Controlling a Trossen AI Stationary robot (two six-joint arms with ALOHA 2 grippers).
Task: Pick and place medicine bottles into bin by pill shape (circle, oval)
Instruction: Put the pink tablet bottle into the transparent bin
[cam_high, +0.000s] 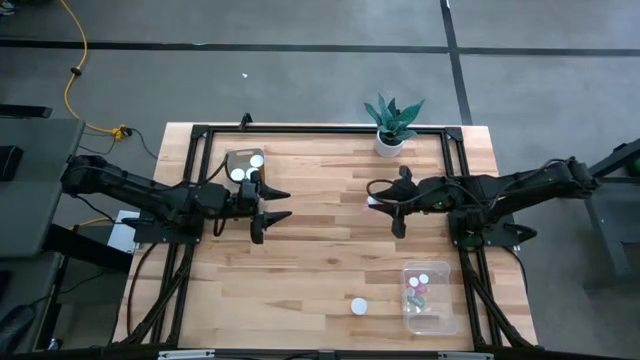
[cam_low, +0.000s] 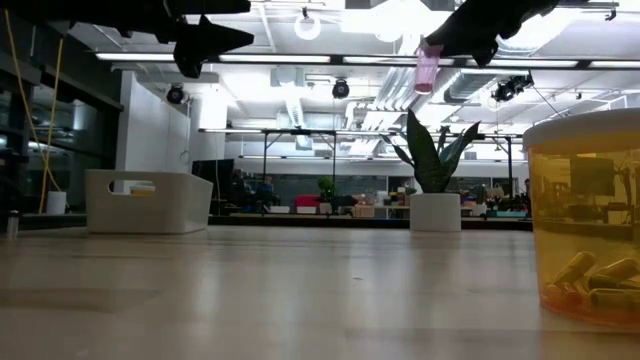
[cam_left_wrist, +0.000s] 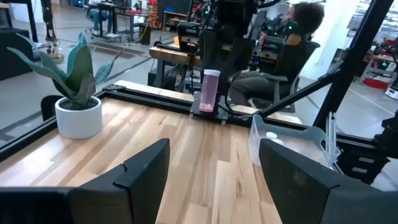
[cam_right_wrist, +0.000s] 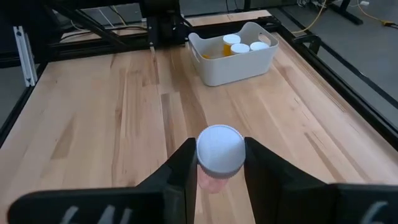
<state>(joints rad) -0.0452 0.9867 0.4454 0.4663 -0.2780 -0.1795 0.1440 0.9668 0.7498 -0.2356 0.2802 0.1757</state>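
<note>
- R gripper (cam_right_wrist: 216, 163): clamped on a small pale-pink translucent bottle w/ round white cap (cam_right_wrist: 219, 149), fingers on either side just under the cap. High view puts it mid-table, right of centre; low view shows the bottle hanging upright, well clear of the wood.
- L gripper (cam_high: 272, 203): jaws apart, nothing between them. Hovers left of centre, just beside the white opaque plastic bin (cam_high: 241, 166) at the table's left.
- White bin holds several white-capped orange bottles; R wrist view counts three caps.
- Clear plastic bin (cam_high: 431, 296), near-right corner: a few bottles in it, white caps plus reddish and greenish bits. Can't tell pill shapes in either bin.
- One translucent orange bottle w/ white cap (cam_high: 359, 306) stands loose on the table, left of the clear bin. Low view, close up: oval capsules inside.
- Potted green plant in white pot (cam_high: 391, 125) at the far edge, not part of the job.
- Step in hand, my read: carry phase — pink bottle lifted, not yet placed.
- Pills in the pink bottle not legible, so target bin unknown.
- Next move needs: swing to the matching bin, keep the bottle upright, lower inside the rim before letting go; mind the bottles already in there.
- After that: the loose orange bottle is left.
</note>
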